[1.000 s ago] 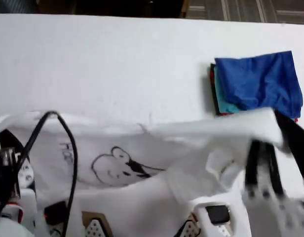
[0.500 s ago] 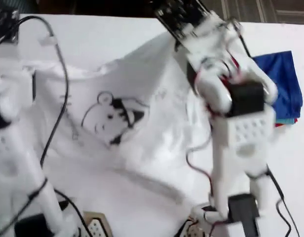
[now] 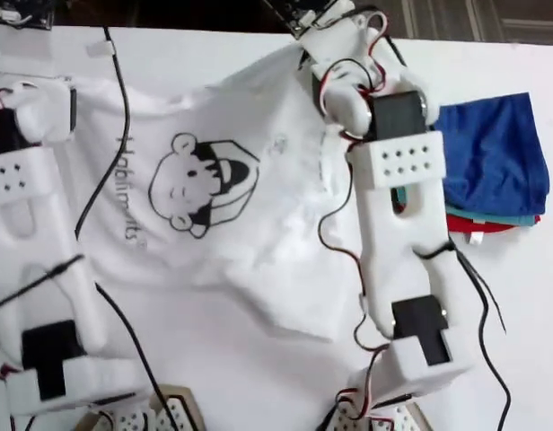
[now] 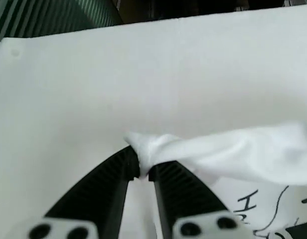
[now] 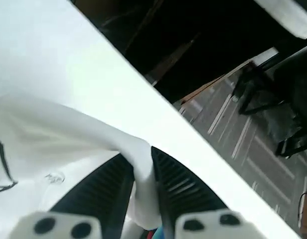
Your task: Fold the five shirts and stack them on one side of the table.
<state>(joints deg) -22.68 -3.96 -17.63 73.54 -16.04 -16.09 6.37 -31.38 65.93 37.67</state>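
A white shirt (image 3: 205, 206) with a black cartoon print lies spread over the middle of the table, print up. My left gripper (image 4: 141, 169) is shut on one corner of the white shirt (image 4: 228, 152) at the far left of the table. My right gripper (image 5: 142, 169) is shut on another edge of the white shirt (image 5: 59, 137) near the table's far edge. In the high view the left arm (image 3: 34, 224) runs along the left side and the right arm (image 3: 398, 197) stands right of centre. A stack of folded shirts (image 3: 487, 157), blue on top, rests at the right.
Teal and red layers (image 3: 478, 220) peek out under the blue shirt. Black and red cables (image 3: 106, 189) trail over the shirt and arms. The table's far edge (image 3: 169, 31) borders a dark floor. Bare white table (image 3: 528, 341) lies at the front right.
Both arms swung from the front of the table toward its far edge, carrying the white shirt with them. The shirt went from bunched near the front to spread flat, print up.
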